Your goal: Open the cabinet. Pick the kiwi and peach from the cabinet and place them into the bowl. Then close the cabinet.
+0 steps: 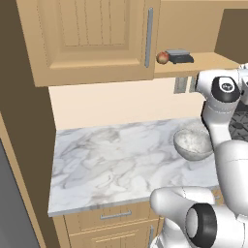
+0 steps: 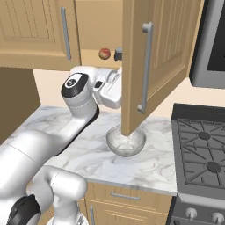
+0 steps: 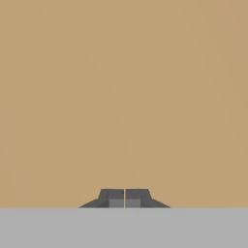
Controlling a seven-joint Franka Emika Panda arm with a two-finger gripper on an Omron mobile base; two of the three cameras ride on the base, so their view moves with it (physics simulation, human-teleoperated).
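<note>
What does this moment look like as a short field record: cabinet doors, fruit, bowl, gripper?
cabinet: left door shut, right door swung open toward the camera
peach: on the cabinet shelf, beside a dark grey block
kiwi: cannot tell from these views
bowl: on the marble counter, below the open door, no fruit visible in it
gripper: shut, holding nothing, facing a plain wood surface close up
stove: to the right of the counter
</note>
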